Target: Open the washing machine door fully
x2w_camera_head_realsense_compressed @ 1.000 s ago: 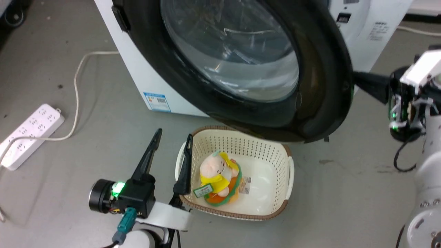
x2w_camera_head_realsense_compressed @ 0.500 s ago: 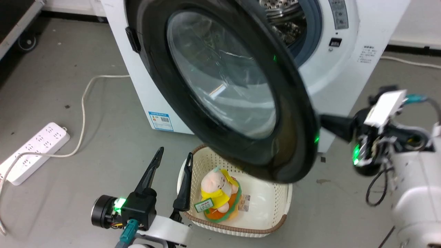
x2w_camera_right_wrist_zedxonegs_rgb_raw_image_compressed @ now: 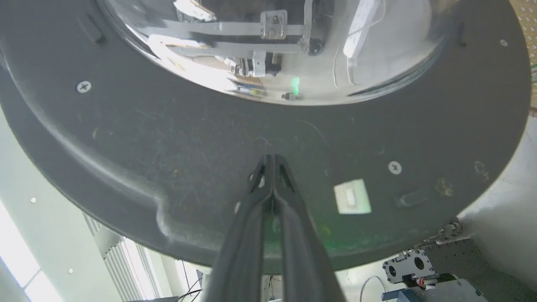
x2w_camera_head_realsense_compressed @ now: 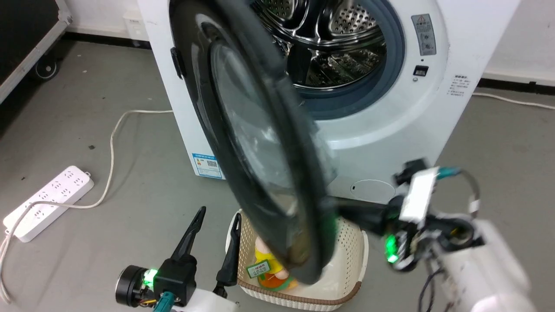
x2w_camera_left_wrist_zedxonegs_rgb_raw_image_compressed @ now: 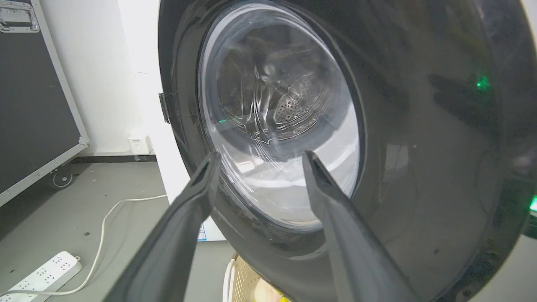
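Two grippers, one door, one machine.

Door (x2w_camera_head_realsense_compressed: 260, 164): black disc with a glass bowl centre. It is hinged on the side of the machine (x2w_camera_head_realsense_compressed: 390, 125) that lies to the left in the head view. It stands swung out roughly square to the front and is seen near edge-on, with the drum (x2w_camera_head_realsense_compressed: 329, 43) bare behind it. Its lower rim hangs above the basket (x2w_camera_head_realsense_compressed: 353, 268), which holds a toy (x2w_camera_head_realsense_compressed: 266, 260).

Right gripper (x2w_camera_right_wrist_zedxonegs_rgb_raw_image_compressed: 270, 161): jaws together, holding nothing. The tips look set against the door's matt inner face, just below the glass.

Left gripper (x2w_camera_head_realsense_compressed: 219, 213): jaws apart, empty. It sits low beside the basket, pointed at the door's outer face and not touching it.

Step in hand, as judged: pushing the door from inside. About half the swing is done; the door is not yet fully open.

Next move, as judged: a push further round the hinge's arc, the tips tracking the turning face so they do not slide off the rim. The left gripper sits on the side the door swings to and may need to clear.

Writing:
- blue-edged sticker (x2w_camera_head_realsense_compressed: 207, 164) with a code block, at the machine's lower corner
- grey warning label (x2w_camera_head_realsense_compressed: 422, 34) with a triangle sign
- small print (x2w_camera_head_realsense_compressed: 460, 84) on the front
- green tag (x2w_camera_head_realsense_compressed: 259, 268) on the toy

None of these is legible, and no brand name can be read.
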`<state>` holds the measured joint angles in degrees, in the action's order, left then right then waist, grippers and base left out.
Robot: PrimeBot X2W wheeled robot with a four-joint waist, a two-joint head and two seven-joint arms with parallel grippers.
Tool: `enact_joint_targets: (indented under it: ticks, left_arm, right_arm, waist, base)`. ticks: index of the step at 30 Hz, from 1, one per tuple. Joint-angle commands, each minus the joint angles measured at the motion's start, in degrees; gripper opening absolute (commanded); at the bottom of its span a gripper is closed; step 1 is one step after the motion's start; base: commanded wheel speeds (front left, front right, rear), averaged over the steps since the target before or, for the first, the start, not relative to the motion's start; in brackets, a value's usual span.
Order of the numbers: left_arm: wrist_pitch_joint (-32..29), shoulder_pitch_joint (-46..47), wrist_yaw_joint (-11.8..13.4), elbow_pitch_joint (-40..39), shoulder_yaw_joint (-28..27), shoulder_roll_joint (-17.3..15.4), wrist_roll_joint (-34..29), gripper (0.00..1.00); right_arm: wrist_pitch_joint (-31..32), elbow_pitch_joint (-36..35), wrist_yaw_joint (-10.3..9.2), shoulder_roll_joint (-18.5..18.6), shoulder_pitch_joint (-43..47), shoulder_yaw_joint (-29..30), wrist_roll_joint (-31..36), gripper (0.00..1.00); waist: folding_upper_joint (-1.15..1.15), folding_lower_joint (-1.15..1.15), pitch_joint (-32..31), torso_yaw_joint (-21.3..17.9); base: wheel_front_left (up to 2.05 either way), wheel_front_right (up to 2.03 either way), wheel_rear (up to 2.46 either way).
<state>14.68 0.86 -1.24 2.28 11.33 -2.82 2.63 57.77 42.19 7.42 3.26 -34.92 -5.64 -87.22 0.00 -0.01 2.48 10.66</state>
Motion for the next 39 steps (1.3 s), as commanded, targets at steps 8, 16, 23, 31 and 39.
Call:
enact_joint_targets:
  ticks: [8,16,23,31,39]
  left_arm:
    - [0.32,-1.81,-0.37,0.56,-0.82,-0.18,-0.07,1.00]
    - [0.32,-1.97,-0.07,0.14,-2.03,-0.17,0.32,1.00]
    - [0.32,-2.10,0.07,-0.23,-3.33,-0.14,1.01,1.00]
    - [0.32,-2.75,-0.15,-1.33,-6.00,-0.13,2.01,1.00]
    - [0.32,-4.26,-2.28,-0.63,-7.73,-0.10,3.26,1.00]
  right_arm:
    - [-6.83,-7.76,0.07,-0.38,6.92,-12.04,-6.55,0.00]
    - [-17.88,-12.20,0.07,2.47,7.77,-10.90,-2.10,1.00]
    - [-40.40,-25.85,0.07,11.96,12.33,-9.78,18.68,1.00]
    - [-65.91,-34.29,0.07,20.23,22.11,-7.02,47.89,1.00]
    - [-72.60,-39.58,0.07,8.40,36.80,4.33,70.20,1.00]
  waist:
    - [0.00,0.01,-0.98,-0.02]
    - [0.00,0.01,-1.81,-1.44]
    - [0.00,0.01,-2.76,-3.17]
    - [0.00,0.01,-2.59,-5.76]
    - [0.00,0.01,-2.86,-8.32]
  base:
    - [0.00,0.00,0.00]
    - [0.00,0.00,0.00]
    - [0.00,0.00,0.00]
    - [0.00,0.00,0.00]
    - [0.00,0.00,0.00]
